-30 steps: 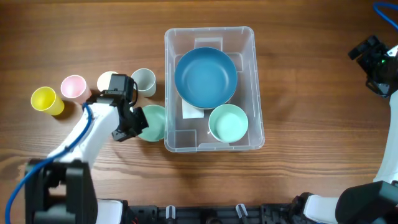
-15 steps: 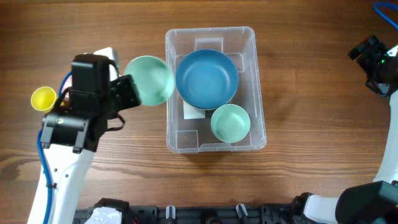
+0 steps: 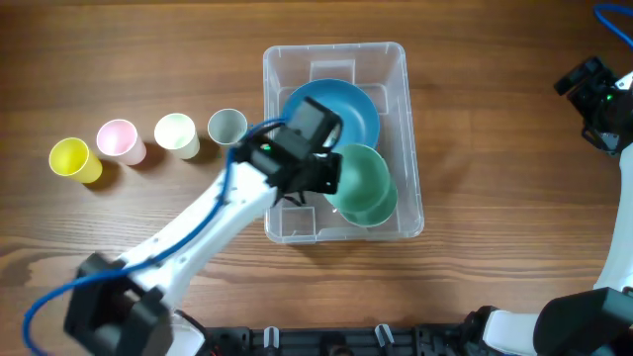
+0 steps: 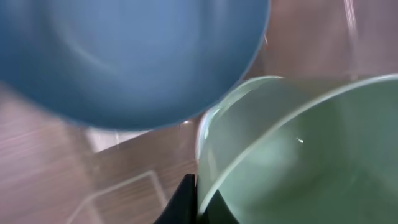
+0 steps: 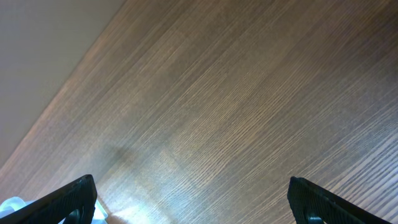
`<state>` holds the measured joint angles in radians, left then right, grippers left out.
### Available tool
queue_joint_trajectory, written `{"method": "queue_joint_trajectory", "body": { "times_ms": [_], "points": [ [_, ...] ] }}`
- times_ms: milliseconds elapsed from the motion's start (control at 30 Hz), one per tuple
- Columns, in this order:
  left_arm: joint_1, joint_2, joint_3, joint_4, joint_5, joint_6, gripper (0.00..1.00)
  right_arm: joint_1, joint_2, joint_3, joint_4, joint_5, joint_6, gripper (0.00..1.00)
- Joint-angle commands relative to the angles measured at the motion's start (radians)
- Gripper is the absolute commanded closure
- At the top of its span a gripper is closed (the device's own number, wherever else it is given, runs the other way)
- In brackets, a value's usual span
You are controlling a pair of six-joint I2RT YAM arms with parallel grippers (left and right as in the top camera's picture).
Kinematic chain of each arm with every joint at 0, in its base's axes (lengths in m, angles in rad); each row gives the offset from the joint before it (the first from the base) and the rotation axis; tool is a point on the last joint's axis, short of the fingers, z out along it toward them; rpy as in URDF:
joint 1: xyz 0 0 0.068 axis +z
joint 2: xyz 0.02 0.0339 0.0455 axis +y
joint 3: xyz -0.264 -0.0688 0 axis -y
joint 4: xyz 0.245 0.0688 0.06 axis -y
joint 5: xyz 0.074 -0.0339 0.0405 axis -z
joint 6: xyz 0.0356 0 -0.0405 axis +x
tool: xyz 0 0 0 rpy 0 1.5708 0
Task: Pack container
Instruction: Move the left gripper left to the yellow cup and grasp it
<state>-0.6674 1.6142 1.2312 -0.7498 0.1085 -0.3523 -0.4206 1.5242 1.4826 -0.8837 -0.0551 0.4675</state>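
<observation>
One container [image 3: 333,46], centred on the worktop [image 3: 495,247]: clear plastic bin, rounded corners, rim, white label on base. Likely light, stiff, slick-walled; take it by the rim. Inside: blue bowl [image 3: 356,104]; left gripper [image 3: 324,176] clamps a green bowl [image 3: 364,183] by its edge above the container's near end. Four cups [image 3: 174,132] left of it. Right gripper [image 5: 193,193] spread, empty, far right.

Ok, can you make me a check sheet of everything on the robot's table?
Surface: wooden table, nothing spilled.
Job's things: clear container holds a blue bowl and a lower green bowl; an upper green bowl is held just above it.
Clutter: yellow cup, pink cup, pale green cup, grey cup, in a row left of the container.
Grippers: left gripper shut on the upper green bowl's rim; right gripper open, holding nothing.
Cables: blue cable along the left arm; another blue cable far right.
Surroundings: black frame at the near edge.
</observation>
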Motion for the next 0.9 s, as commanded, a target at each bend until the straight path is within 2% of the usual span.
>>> {"method": "queue_joint_trajectory", "body": {
  "times_ms": [0, 67, 133, 233, 333, 367, 467, 667, 767, 867],
  "points": [
    [-0.035, 0.048, 0.002, 0.034, 0.038, 0.004, 0.82, 0.004, 0.007, 0.008, 0.000, 0.003, 0.006, 0.00],
    [-0.032, 0.045, 0.004, 0.032, 0.040, 0.004, 0.79, 0.004, 0.007, 0.008, 0.000, 0.003, 0.006, 0.00],
    [-0.011, 0.023, 0.027, -0.007, 0.039, 0.005, 0.67, 0.004, 0.007, 0.008, 0.000, 0.003, 0.006, 0.00],
    [0.053, -0.030, 0.082, -0.109, 0.010, 0.005, 0.66, 0.004, 0.007, 0.008, 0.000, 0.003, 0.006, 0.01],
    [0.176, -0.112, 0.124, -0.220, -0.055, 0.005, 0.61, 0.004, 0.007, 0.008, 0.000, 0.003, 0.006, 0.00],
    [0.226, -0.141, 0.125, -0.239, -0.070, 0.005, 0.56, 0.004, 0.007, 0.008, 0.000, 0.003, 0.007, 0.00],
    [0.429, -0.216, 0.125, -0.291, -0.092, 0.000, 0.53, 0.004, 0.007, 0.008, 0.000, 0.003, 0.007, 0.01],
    [0.881, -0.225, 0.125, -0.310, -0.084, 0.001, 0.56, 0.004, 0.007, 0.008, 0.000, 0.003, 0.006, 0.00],
    [1.005, -0.190, 0.125, -0.310, -0.084, 0.002, 0.49, 0.004, 0.007, 0.008, 0.000, 0.003, 0.006, 0.00],
    [1.120, -0.123, 0.125, -0.310, -0.084, 0.000, 0.48, 0.004, 0.007, 0.008, 0.000, 0.003, 0.006, 0.00]
  ]
}}
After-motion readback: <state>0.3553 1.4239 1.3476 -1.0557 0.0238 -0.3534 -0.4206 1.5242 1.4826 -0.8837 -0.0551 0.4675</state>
